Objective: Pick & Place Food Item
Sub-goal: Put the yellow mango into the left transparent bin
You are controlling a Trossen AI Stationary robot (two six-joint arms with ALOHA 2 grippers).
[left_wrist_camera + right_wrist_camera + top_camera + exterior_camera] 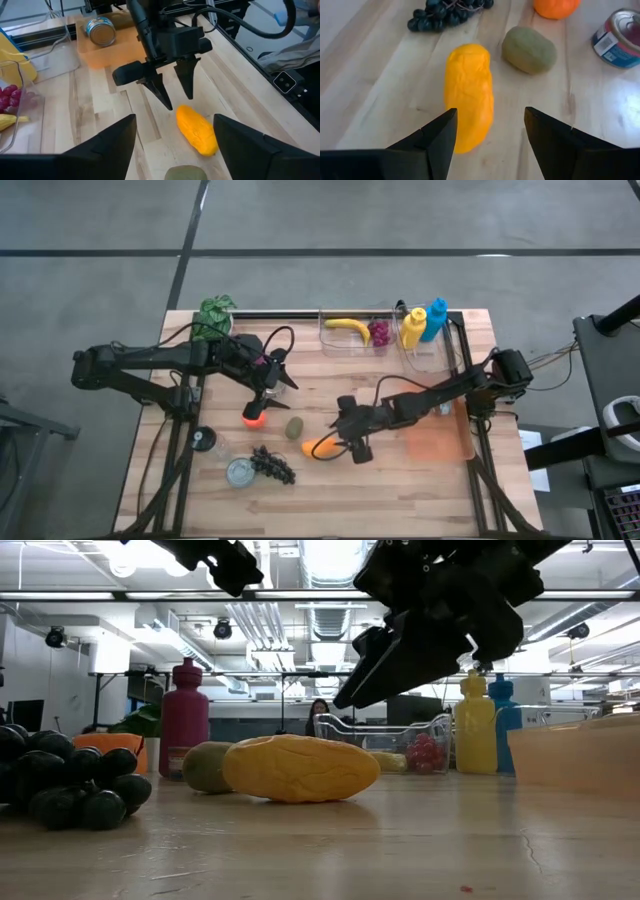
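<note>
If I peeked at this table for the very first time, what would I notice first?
Probably the bright orange-yellow fruit lying on the wooden table near its middle, with the right end effector open just above it, not touching it. Beside the fruit sit a green kiwi and a bunch of dark grapes. The left end effector is open too, above an orange ball-shaped fruit.

two black jointed arms trailing black cables, each gripper (174,95) with tapered dark fingers (431,145).
</note>
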